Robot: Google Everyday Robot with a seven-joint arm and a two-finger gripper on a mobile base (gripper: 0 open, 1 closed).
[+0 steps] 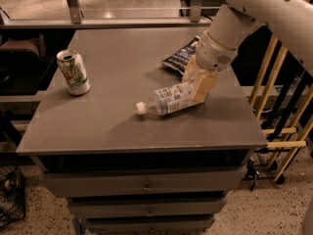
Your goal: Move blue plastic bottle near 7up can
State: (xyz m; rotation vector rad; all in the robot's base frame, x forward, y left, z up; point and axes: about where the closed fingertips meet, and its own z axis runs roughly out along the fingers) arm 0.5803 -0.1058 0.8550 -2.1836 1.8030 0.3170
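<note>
1. Grey cabinet [98, 126], flat top with drawers below; it carries every item listed here.
2. White robot arm [244, 9], entering from the far right and reaching down over the right half of the top.
3. Gripper [196, 84], beige, down at the bottle's base end and touching it; it is closing on the bottle.
4. Dark chip bag [177, 58], flat, far right, just behind the gripper.
5. Blue plastic bottle [168, 99], on its side right of centre, white cap pointing left and slightly near, base under the gripper.
6. 7up can [73, 72], upright near the left edge, well apart from the bottle.
</note>
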